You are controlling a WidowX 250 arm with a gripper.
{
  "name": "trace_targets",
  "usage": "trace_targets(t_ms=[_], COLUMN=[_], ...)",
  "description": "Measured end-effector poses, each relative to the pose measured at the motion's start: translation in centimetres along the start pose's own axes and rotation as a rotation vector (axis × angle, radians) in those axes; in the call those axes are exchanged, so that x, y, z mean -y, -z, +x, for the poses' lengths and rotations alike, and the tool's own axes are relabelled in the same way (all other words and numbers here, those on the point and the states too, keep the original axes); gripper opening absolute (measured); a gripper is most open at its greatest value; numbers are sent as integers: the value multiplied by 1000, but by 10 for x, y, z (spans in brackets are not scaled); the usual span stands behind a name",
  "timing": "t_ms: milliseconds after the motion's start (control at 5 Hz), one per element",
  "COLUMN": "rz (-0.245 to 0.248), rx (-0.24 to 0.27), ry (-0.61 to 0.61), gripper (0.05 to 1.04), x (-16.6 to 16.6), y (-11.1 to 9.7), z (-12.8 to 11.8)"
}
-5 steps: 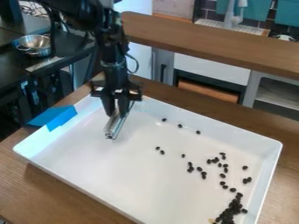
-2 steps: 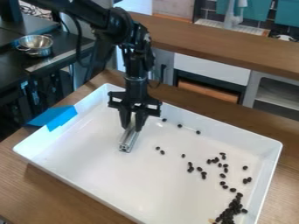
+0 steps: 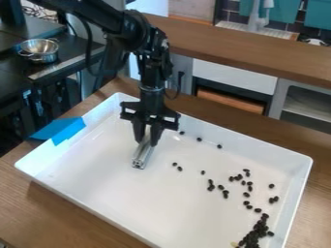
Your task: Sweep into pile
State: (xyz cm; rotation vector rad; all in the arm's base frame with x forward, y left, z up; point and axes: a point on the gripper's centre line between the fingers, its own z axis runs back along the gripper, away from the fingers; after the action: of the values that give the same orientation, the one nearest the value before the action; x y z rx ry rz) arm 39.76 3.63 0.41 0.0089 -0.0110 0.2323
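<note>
Beans (image 3: 261, 226) are lying partly piled at near right of tray (image 3: 129, 198); scattered beans (image 3: 211, 188) are needing sweeping. Tool (image 3: 146, 142), nearly closed, is pinching metal bar (image 3: 142, 158) left of them.

no readable text, no legible labels or brands, no numbers, no signs on anything in view
</note>
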Motion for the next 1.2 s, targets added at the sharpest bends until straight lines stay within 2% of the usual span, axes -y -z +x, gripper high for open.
trace_targets(t_ms=[800,1200], rz=[-16,-20], rx=[-12,-1], ry=[28,85], gripper=[326,326], x=[56,81], y=[-1,0], z=[-11,-22])
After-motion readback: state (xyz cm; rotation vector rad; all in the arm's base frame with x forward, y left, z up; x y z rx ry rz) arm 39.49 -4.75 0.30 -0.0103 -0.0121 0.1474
